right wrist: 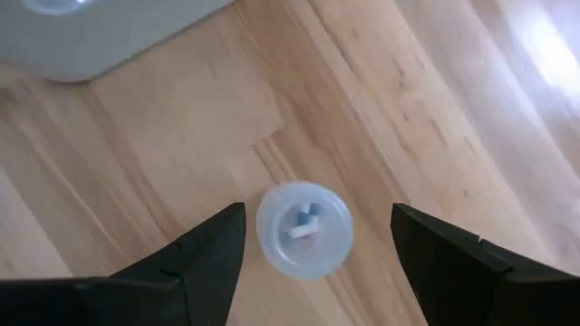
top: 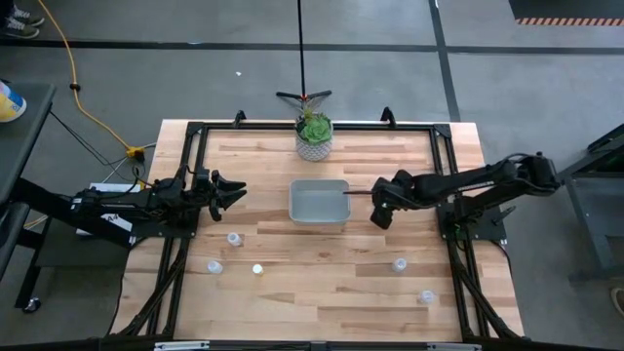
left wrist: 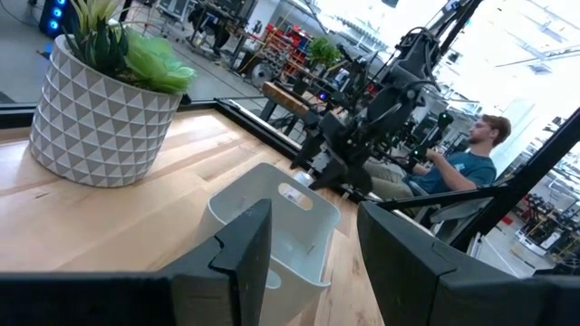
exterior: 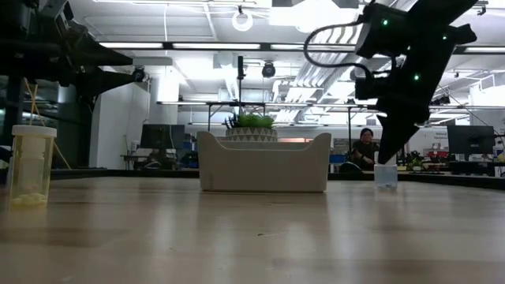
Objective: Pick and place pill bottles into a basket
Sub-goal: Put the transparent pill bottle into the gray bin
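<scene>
Nearest in the low view: 1 yellowish pill bottle [exterior: 30, 166], upright on the table [top: 322, 302] at the front left, white cap on top.

Seen from above, 5 small bottles spread over the front half of the wood: 1 [top: 234, 238] just ahead of the left arm, 2 more [top: 214, 265] [top: 257, 269] a little nearer the front edge, 1 [top: 399, 263] right of centre, 1 [top: 427, 296] near the front right corner. All apart from each other, none in the bin.

Further back, right gripper [top: 378, 216] lowered close to the table just beside the right side of the basket [top: 319, 202]. Fingers spread wide, nothing clamped; in the right wrist view a translucent bottle [right wrist: 303, 227] stands upright on the wood between the 2 dark fingers [right wrist: 204, 258], touching neither. Same bottle [exterior: 385, 174] visible in the low view under the descending arm, right of the basket wall [exterior: 263, 167]. Basket corner [right wrist: 82, 41] near it, not touching.

Left gripper [top: 229, 190] held above the table, left of the basket and well apart from it, pointing toward it, jaws parted and empty [left wrist: 313, 258].

Basket at table centre; in the left wrist view nothing lies inside.

Behind the basket, a white patterned pot with a green plant [top: 314, 135] near the back edge. Beyond the table, a seated person [left wrist: 458, 167] in the room.
</scene>
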Robot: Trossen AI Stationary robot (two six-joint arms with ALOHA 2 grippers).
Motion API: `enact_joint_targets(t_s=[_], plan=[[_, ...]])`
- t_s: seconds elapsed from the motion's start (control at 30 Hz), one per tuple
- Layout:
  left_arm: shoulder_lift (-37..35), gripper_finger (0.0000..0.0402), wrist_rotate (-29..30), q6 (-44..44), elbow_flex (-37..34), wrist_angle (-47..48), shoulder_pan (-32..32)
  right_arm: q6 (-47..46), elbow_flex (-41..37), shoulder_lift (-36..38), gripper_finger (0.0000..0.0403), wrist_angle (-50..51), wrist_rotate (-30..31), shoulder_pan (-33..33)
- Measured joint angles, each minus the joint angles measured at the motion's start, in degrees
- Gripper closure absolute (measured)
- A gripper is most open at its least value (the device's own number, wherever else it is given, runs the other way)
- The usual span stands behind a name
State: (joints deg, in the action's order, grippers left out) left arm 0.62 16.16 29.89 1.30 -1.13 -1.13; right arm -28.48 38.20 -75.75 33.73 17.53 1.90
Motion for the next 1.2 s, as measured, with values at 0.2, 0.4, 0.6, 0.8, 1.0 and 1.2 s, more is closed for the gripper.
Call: enact_joint_targets(t_s=[0.2,0.4,0.6,0.8,1.0,1.2], plan=[[0.0,0.0202,0.0,0.0,0.0,0.0,0.0,-0.1,0.0,-3.0,0.0140,-1.9,-0.2,0.0],[0.0,0.0202,0.0,0.0,0.0,0.0,0.0,-0.5,0.0,-5.3,0.0158,-1.9,-2.8,0.0],[0.0,0.0202,0.0,0.0,0.0,0.0,0.0,-1.7,0.0,-5.5,0.0207,-1.9,-2.9,0.0],[0.0,0.0202,0.0,0.0,0.0,0.0,0.0,-1.8,0.0,-5.5,0.0262,-2.0,-3.2,0.0],[0.0,0.0202,0.0,0.0,0.0,0.0,0.0,-3.0,0.0,-4.9,0.0264,-4.0,-4.5,0.0],[0.0,0.0202,0.0,0.0,0.0,0.0,0.0,-7.6,0.0,-0.2,0.0256,-5.1,-1.9,0.6]])
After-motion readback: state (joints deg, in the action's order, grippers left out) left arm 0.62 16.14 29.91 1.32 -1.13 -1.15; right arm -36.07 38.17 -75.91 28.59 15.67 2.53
